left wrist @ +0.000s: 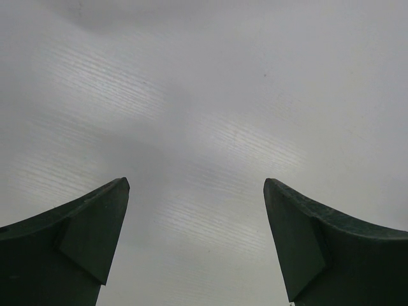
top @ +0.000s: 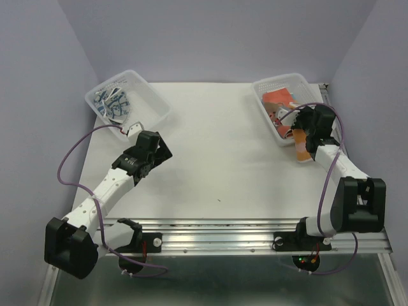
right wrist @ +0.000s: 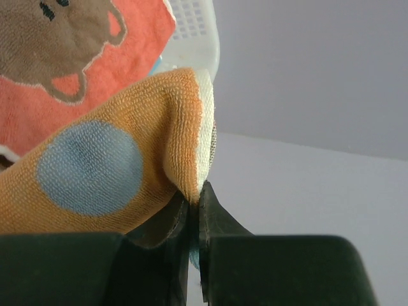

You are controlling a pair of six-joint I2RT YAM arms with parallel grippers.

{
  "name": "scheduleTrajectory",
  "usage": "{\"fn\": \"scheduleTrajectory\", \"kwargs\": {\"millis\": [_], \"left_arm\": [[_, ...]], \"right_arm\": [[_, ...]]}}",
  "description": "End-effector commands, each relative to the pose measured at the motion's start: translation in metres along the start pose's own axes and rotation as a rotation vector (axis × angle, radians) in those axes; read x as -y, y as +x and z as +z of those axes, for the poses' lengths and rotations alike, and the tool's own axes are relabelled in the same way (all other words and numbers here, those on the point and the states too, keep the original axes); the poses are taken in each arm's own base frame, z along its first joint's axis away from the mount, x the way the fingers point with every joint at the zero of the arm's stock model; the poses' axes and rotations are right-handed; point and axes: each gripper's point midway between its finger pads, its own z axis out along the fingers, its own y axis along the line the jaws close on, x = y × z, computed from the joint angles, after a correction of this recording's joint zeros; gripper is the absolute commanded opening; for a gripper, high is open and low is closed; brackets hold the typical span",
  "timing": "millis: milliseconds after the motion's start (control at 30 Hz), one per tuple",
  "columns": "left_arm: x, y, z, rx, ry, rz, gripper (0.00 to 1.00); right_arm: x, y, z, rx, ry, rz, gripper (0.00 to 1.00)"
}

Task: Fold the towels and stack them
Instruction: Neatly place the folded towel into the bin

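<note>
- Towels lie in two places. The blue-and-white towels are heaped in the left basket at the far left of the surface, and the red-orange towels fill the right basket at the far right.
- Your right gripper is clamped on a folded edge of the orange towel, at the near end of the right basket.
- From above, the orange towel hangs as a narrow strip. Its long axis runs far to near, and its lower end points toward you, past the basket's near wall. You cannot tell whether that end touches the surface.
- Your left gripper has its jaws spread wide with nothing between them. It hangs over the white surface, just near of the left basket's near corner.
- The baskets stand well apart, with a broad stretch of white surface between them and down to the rail.
- The right basket sits close to the surface's right edge and the side wall. The left basket sits close to the left edge.
- Only the right wrist view shows the pale blue dot on the orange towel and a bear-print towel behind it.
- The left wrist view shows only the fingers and the surface.
</note>
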Motion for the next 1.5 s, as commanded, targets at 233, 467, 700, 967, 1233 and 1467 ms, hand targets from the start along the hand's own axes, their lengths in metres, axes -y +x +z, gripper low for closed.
{"fn": "scheduleTrajectory", "kwargs": {"millis": [233,467,700,967,1233,1467], "left_arm": [[0.002,-0.022,0.006,0.045,-0.018,-0.009,0.99],[0.005,-0.023,0.011,0.040,-0.012,-0.019,0.99],[0.004,-0.026,0.013,0.047,-0.018,-0.026,0.99],[0.000,-0.028,0.020,0.040,-0.045,-0.021,0.99],[-0.007,-0.025,0.026,0.021,-0.066,-0.023,0.99],[-0.003,-0.029,0.024,0.022,-0.056,-0.017,0.99]], "right_arm": [[0.089,-0.027,0.036,0.167,0.266,0.074,0.01],[0.081,-0.032,0.065,0.213,0.262,0.107,0.01],[0.068,-0.031,0.097,0.229,0.248,0.142,0.01],[0.053,-0.029,0.124,0.230,0.257,0.189,0.01],[0.044,-0.032,0.146,0.231,0.261,0.220,0.03],[0.030,-0.030,0.154,0.216,0.240,0.264,1.00]]}}
